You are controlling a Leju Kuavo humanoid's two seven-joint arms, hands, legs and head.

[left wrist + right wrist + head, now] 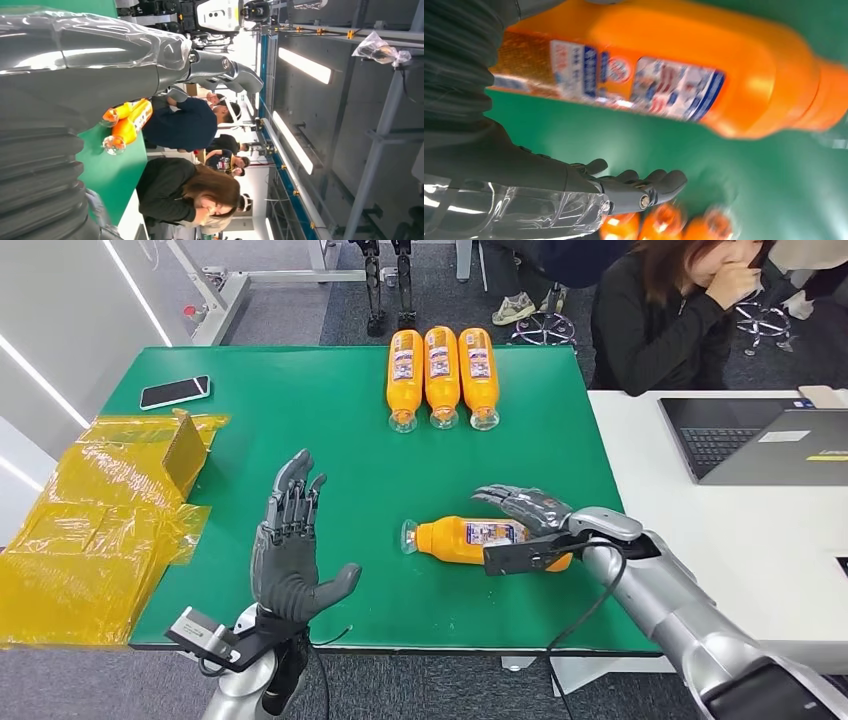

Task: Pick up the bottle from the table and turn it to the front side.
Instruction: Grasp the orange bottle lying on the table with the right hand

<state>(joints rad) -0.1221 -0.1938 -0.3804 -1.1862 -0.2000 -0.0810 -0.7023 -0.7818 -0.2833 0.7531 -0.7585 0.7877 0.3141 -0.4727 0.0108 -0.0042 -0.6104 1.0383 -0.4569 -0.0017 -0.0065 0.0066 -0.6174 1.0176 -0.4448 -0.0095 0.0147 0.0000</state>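
An orange bottle (465, 538) lies on its side on the green table (330, 440), its clear cap pointing to my left and a printed label showing on its upper side. My right hand (525, 510) arches over the bottle's base end with its fingers spread. In the right wrist view the bottle (664, 75) lies close beside my right hand (524, 170), with a strip of green between it and the straight fingers (639, 187). My left hand (290, 550) stands upright and open over the near left of the table, holding nothing.
Three more orange bottles (441, 375) lie side by side at the far edge. A phone (175, 392) and crumpled yellow wrap (90, 530) are at the left. A white table (700, 540) with a laptop (760, 440) adjoins on the right, where a person (670, 320) sits.
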